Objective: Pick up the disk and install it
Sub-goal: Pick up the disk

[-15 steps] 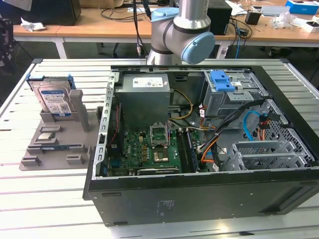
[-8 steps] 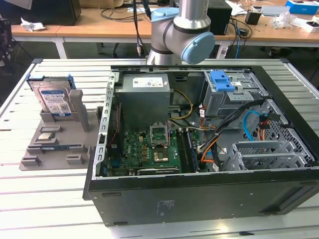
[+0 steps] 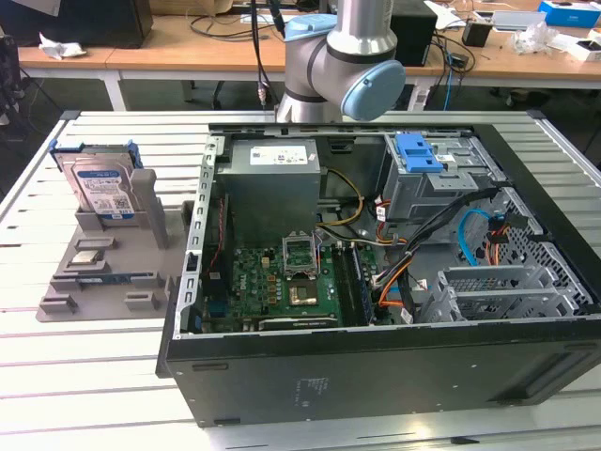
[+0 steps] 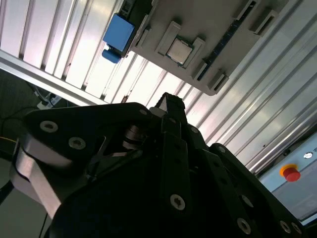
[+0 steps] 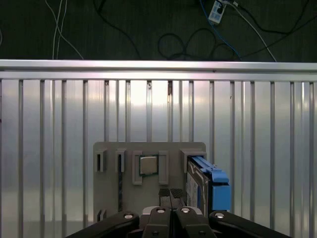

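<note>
One flat rectangular silver disk, blue plastic frame, upright in one grey holder on ribbed metal tabletop; jaws of gripper together, empty.

Counted on the slatted aluminium table: one grey holder plate and one open computer case. One robot arm, carrying one gripper with two fingers. On the holder plate: one disk and one small square silver chip. Inside the case: one power supply, one green motherboard, one bare blue plastic clip, one light-blue cable. In the second wrist view, one red push button.
</note>
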Robot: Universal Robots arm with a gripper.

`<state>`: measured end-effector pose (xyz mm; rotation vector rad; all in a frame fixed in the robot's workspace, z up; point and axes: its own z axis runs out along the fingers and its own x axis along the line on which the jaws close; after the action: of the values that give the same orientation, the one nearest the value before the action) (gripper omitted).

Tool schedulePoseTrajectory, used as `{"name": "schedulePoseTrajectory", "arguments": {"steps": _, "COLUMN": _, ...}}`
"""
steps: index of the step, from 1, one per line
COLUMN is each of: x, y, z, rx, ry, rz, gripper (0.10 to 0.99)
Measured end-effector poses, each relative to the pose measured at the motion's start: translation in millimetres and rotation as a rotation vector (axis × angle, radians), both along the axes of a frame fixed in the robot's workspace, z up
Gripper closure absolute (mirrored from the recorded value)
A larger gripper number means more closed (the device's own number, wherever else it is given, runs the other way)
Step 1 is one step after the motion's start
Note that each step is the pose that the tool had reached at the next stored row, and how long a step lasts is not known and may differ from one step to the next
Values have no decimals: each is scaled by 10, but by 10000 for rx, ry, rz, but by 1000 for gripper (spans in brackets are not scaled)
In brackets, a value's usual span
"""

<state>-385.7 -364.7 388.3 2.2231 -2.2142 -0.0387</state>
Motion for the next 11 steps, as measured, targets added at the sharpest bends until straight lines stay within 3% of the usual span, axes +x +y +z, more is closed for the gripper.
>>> {"name": "schedulePoseTrajectory", "arguments": {"steps": 4, "x": 0, "y": 0, "z": 0, "rx": 0, "ry": 0, "rz": 31, "gripper": 918}}
{"name": "schedulePoseTrajectory", "arguments": {"steps": 8, "x": 0, "y": 0, "z": 0, "rx": 0, "ry": 0, "rz": 58, "gripper": 671}}
{"name": "schedulePoseTrajectory", "arguments": {"steps": 9, "x": 0, "y": 0, "z": 0, "rx": 0, "ry": 0, "rz": 64, "gripper": 671}}
{"name": "schedulePoseTrajectory", "arguments": {"steps": 11, "x": 0, "y": 0, "z": 0, "rx": 0, "ry": 0, "rz": 86, "gripper": 549}}
